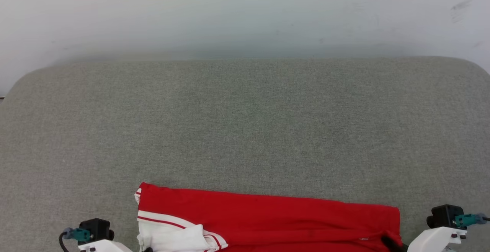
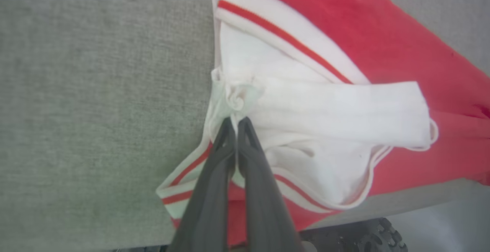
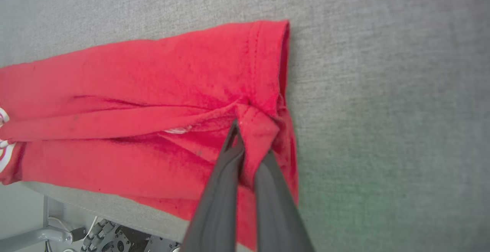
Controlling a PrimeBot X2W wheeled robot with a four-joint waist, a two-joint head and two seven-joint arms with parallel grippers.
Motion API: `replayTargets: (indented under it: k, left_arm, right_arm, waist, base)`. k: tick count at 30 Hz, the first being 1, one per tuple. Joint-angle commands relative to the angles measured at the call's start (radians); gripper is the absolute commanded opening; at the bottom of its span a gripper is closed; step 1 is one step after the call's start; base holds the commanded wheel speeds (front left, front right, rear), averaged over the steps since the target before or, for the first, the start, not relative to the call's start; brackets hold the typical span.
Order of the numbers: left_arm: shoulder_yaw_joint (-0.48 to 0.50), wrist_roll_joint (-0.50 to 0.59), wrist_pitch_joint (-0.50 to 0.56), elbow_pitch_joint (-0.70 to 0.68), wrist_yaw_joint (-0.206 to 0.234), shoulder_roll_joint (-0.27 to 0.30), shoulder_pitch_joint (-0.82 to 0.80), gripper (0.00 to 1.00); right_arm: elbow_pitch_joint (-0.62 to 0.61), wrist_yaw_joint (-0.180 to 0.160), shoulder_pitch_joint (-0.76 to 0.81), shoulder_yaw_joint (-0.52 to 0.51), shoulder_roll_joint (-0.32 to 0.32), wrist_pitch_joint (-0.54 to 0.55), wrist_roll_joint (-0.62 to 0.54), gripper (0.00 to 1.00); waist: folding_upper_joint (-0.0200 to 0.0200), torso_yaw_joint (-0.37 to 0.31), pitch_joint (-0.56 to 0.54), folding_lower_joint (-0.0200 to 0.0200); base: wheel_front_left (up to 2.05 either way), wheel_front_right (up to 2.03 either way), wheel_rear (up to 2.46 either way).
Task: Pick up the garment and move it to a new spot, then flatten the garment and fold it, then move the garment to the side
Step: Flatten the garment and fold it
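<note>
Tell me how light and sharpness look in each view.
Head view: soft, even light, no hard shadows, hazy wall. Left wrist view: white sleeve of the garment washed out, left tool slightly soft. Right wrist view: right tool blurred near the lens, greenish tint on the grey surface.

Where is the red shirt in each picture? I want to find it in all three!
Head view: the red shirt lies along the bottom edge, with its white sleeve at the left end.
Left wrist view: the red shirt runs down the right side, with the white sleeve in the middle.
Right wrist view: the red shirt stretches from the left edge to the middle.
Shared landmark: the grey fabric surface under it.
</note>
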Motion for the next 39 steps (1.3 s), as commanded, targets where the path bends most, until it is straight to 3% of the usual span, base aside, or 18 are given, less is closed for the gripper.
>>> replayTargets:
  k: [1,2,3,4,5,14,26,31,39]
  left_arm:
    - [-0.007,-0.004,-0.01,0.018,-0.009,-0.015,0.003,0.0]
    - [-0.007,-0.01,-0.015,0.031,-0.015,-0.029,-0.003,0.0]
    - [-0.011,-0.013,-0.016,0.044,-0.02,-0.039,-0.007,0.16]
    - [-0.013,-0.014,-0.021,0.058,-0.028,-0.047,-0.011,0.49]
    - [-0.01,-0.016,-0.032,0.068,-0.035,-0.057,-0.019,1.0]
    - [-0.002,0.063,-0.139,0.042,-0.046,-0.048,-0.079,1.0]
    - [0.032,0.262,-0.4,-0.102,0.073,-0.062,-0.139,1.0]
    - [0.027,0.351,-0.499,-0.151,0.114,-0.081,-0.175,1.0]
    - [0.001,0.427,-0.528,-0.195,0.163,-0.086,-0.178,1.0]
  right_arm:
    - [0.009,-0.002,0.014,-0.001,0.01,-0.007,0.002,0.1]
    - [0.012,-0.002,0.014,-0.002,0.017,-0.018,0.003,0.41]
    - [0.013,-0.002,0.012,-0.004,0.02,-0.032,-0.002,1.0]
    - [0.013,-0.001,0.01,-0.002,0.026,-0.042,-0.005,1.0]
    - [0.008,-0.001,0.008,0.003,0.029,-0.056,-0.01,1.0]
    - [-0.092,-0.001,0.017,0.0,0.025,-0.102,-0.045,1.0]
    - [-0.196,-0.001,0.044,-0.154,0.006,0.149,-0.099,1.0]
    - [-0.193,-0.001,0.018,-0.144,0.014,0.204,-0.111,1.0]
    - [-0.111,-0.001,0.003,-0.1,0.067,0.22,-0.112,1.0]
  waist:
    - [-0.0001,-0.001,-0.002,0.0001]
    - [-0.0001,-0.002,-0.004,0.0001]
    - [-0.0001,-0.003,-0.006,0.0001]
    - [-0.0001,-0.005,-0.008,0.0001]
    - [-0.0001,-0.006,-0.012,0.0001]
    - [-0.0001,-0.015,-0.054,0.0001]
    - [-0.0001,-0.001,-0.049,0.0001]
    - [-0.0001,0.027,-0.01,0.0001]
    - [-0.0001,0.063,0.044,0.0001]
  base:
    - [0.0,0.0,0.0]
    - [0.0,0.0,0.0]
    - [0.0,0.0,0.0]
    - [0.0,0.0,0.0]
    - [0.0,0.0,0.0]
    - [0.0,0.0,0.0]
    - [0.0,0.0,0.0]
    - [0.0,0.0,0.0]
    - [0.0,0.0,0.0]
